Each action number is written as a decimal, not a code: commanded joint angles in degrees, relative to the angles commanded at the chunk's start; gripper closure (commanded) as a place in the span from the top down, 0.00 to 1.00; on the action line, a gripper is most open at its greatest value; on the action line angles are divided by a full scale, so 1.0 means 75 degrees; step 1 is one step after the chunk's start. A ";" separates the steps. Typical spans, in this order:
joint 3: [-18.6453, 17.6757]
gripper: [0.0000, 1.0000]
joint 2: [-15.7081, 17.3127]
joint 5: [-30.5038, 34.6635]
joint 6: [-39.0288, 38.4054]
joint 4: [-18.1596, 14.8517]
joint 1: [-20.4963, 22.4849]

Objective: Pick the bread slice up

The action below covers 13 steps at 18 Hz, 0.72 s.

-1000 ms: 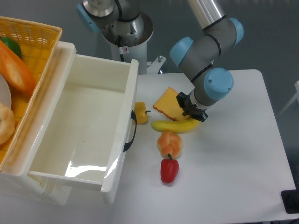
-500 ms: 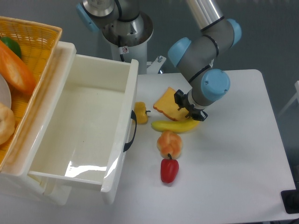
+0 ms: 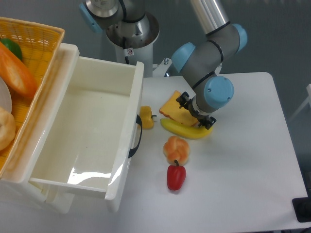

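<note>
I see my black two-finger gripper (image 3: pixel 194 114) down at the flat golden-orange toy bread slice (image 3: pixel 173 107), but I cannot tell if it grips | the slice lies on the white table (image 3: pixel 243 145), one side propped on the yellow toy banana (image 3: pixel 186 130) | it looks light, stiff and smooth, so I judge its brown crust edges the best hold.
</note>
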 joint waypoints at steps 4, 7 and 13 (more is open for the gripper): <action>-0.0047 0.99 -0.0117 0.0000 -0.0106 0.0152 -0.0070; -0.0129 0.79 -0.0094 0.0000 -0.0106 0.0176 -0.0070; -0.0141 0.02 -0.0059 -0.0012 -0.0106 0.0164 -0.0012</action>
